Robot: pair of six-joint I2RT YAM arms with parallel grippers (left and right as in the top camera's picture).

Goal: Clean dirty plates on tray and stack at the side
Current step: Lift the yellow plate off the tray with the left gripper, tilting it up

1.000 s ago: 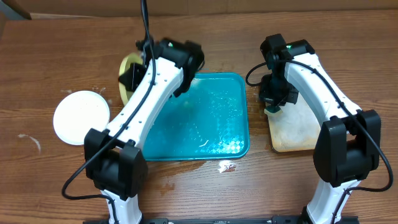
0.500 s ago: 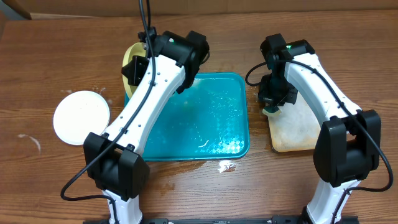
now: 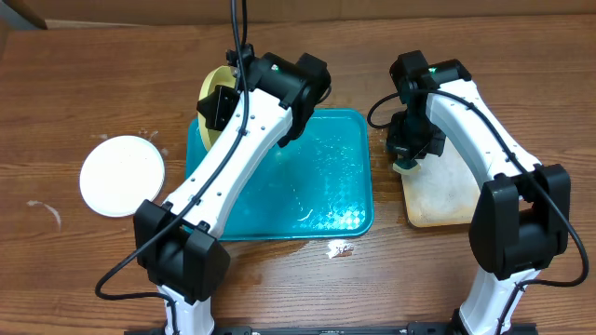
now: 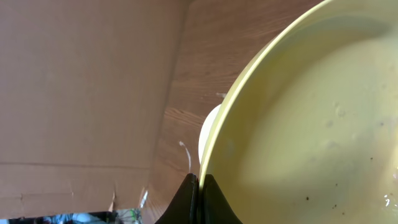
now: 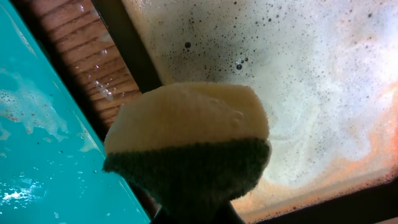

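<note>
1. Well left of the teal tray (image 3: 340,186), a white plate (image 3: 122,176) lies flat on the wooden table (image 3: 74,84). It is round, smooth and shallow, and nothing touches it.
2. Over the teal tray's far left corner, the left gripper (image 4: 199,186) is clamped on the pale yellow plate (image 3: 214,86), its two dark fingers pinching the rim from both sides. The plate is tipped up on edge, off the tray. The wrist view shows its glossy inside (image 4: 311,124) with a few small dark specks and a wet sheen.
3. Behind the plate in that view stands a brown cardboard wall (image 4: 81,81), with a sliver of the white plate showing past the yellow rim.
4. The teal tray is a rounded rectangle of plastic with a raised rim. Its floor is wet and streaked with foam, and the left arm crosses above its left side.
5. Just in front of the tray's near edge, a small wet, shiny patch of suds sits on the table.
6. Just right of the tray, the right gripper (image 3: 408,160) is closed on a sponge (image 5: 186,137), yellow foam with a rough dark green scouring face.
7. The sponge hangs over the left part of a beige tray (image 3: 442,200) with a dark rim, covered in soapy, speckled water.
</note>
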